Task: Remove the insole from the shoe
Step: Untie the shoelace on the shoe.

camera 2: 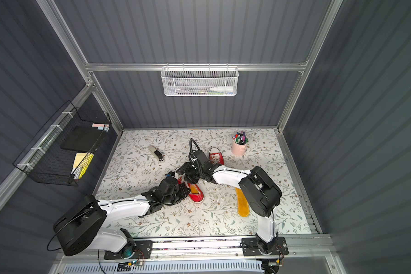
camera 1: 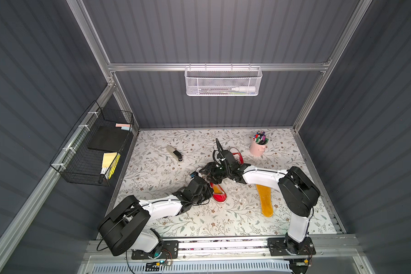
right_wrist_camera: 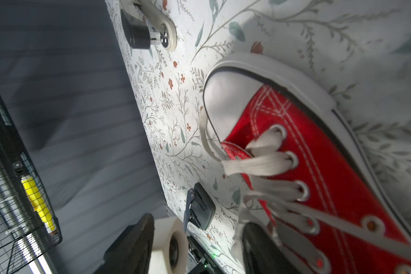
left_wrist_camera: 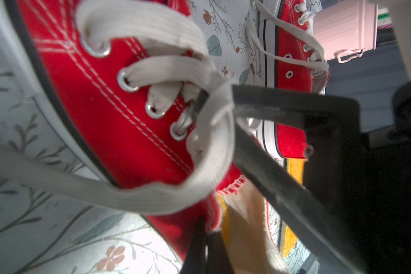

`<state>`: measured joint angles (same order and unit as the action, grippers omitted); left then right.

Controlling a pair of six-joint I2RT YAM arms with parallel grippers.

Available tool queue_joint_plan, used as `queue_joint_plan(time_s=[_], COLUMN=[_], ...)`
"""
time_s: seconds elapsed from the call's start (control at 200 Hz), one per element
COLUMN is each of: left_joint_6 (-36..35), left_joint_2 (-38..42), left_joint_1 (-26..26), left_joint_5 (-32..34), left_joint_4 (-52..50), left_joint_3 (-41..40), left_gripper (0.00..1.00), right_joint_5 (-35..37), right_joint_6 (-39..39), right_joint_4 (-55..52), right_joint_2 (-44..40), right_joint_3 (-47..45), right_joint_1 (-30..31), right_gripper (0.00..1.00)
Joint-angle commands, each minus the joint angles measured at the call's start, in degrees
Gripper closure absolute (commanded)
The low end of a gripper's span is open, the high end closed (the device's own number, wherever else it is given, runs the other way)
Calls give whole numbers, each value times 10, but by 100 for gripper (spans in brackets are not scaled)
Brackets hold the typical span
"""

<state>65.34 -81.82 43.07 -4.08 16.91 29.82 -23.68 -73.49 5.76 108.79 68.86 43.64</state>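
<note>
Left fingers (left_wrist_camera: pixel 196 251) clamp shut on the shoe (camera 1: pixel 220 195) at its collar, right fingers (left_wrist_camera: pixel 271 106) spread empty among its laces (left_wrist_camera: pixel 166 66); the insole (camera 2: pixel 194 189) lies inside the shoe, so the right must next pull the laces loose.

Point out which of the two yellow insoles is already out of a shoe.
The insole lying flat on the table beside the right arm, touching neither shoe. The other insole sits inside the nearer red shoe.
</note>
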Motion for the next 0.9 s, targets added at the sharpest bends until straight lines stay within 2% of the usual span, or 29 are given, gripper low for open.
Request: queue_joint_plan(time_s=[0.0,0.285,0.45,0.69,0.896], left_joint_6=[-3,-32,-70,-88,-100], left_joint_2=[-8,63,87,117,147], left_joint_1=[8,-8,-23,-36,-41], left_joint_5=[-76,-142,-184,-191,-176], left_joint_4=[-2,-67,-133,-195,-237], left_joint_3=[-7,-34,-33,-39,-42], left_gripper=[100,100,100,100,100], right_joint_5=[47,189,214,266,300], right_joint_6=[40,201,244,275,331], right_joint_4=[14,-69,-80,-74,-65], right_joint_2=[15,64,95,114,133], right_joint_3=[55,149,178,197,229], right_joint_1=[2,2,2,-2,-12], right_gripper=[38,29,17,16,16])
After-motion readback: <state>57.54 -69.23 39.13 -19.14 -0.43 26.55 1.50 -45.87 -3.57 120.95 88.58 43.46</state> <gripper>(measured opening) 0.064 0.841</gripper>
